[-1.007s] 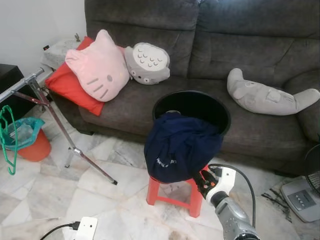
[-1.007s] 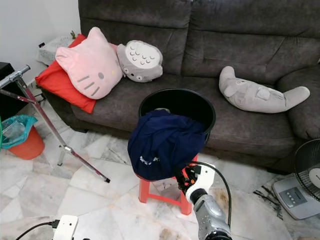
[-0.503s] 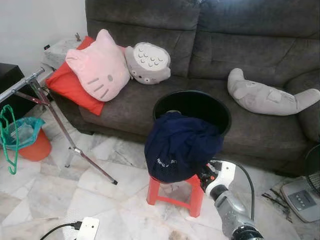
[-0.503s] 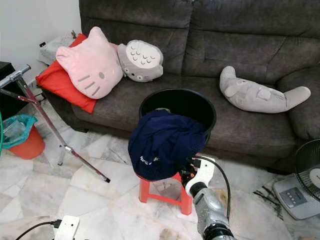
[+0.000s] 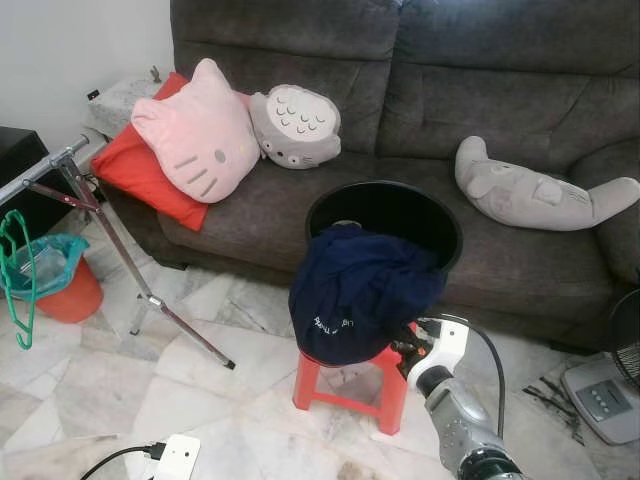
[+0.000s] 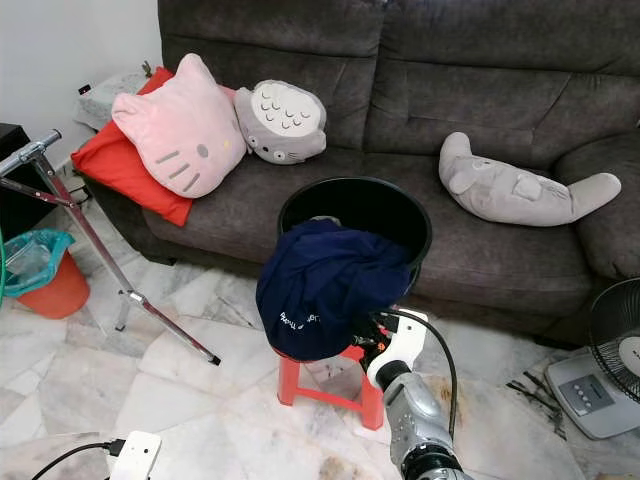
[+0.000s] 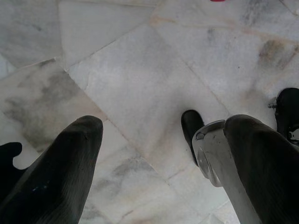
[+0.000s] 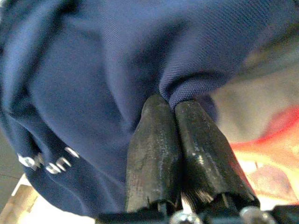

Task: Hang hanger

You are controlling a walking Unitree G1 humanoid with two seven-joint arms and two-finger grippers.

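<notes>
- Hanger [image 5: 17,275], green, hangs from the metal rack [image 5: 95,250] at the far left of the left eye view, just in front of an orange bin [image 5: 60,283] lined with a teal bag.
- Near the middle, a navy garment [image 5: 360,293] is draped over the near rim of a black basket [image 5: 385,218]; what can be seen of the basket's inside is dark. Basket and garment sit on a red stool [image 5: 350,378] on the marble floor [image 5: 200,400], in front of a grey sofa [image 5: 420,120] carrying a pink cat cushion [image 5: 197,135], a red cushion [image 5: 140,170], a grey round plush [image 5: 296,125] and a long grey plush [image 5: 540,190].
- The right gripper [image 5: 404,349] reaches the garment's lower right edge. A fan base [image 5: 602,398] stands at the right.
- Left wrist view: the left gripper [image 7: 159,154] hangs over the floor with its fingers [image 7: 60,172] wide apart and holding nothing.
- Right wrist view: the right gripper [image 8: 174,109] has its fingers [image 8: 154,154] pressed together, pinching a fold of the garment [image 8: 103,84]; red of the stool [image 8: 275,130] shows beyond.
</notes>
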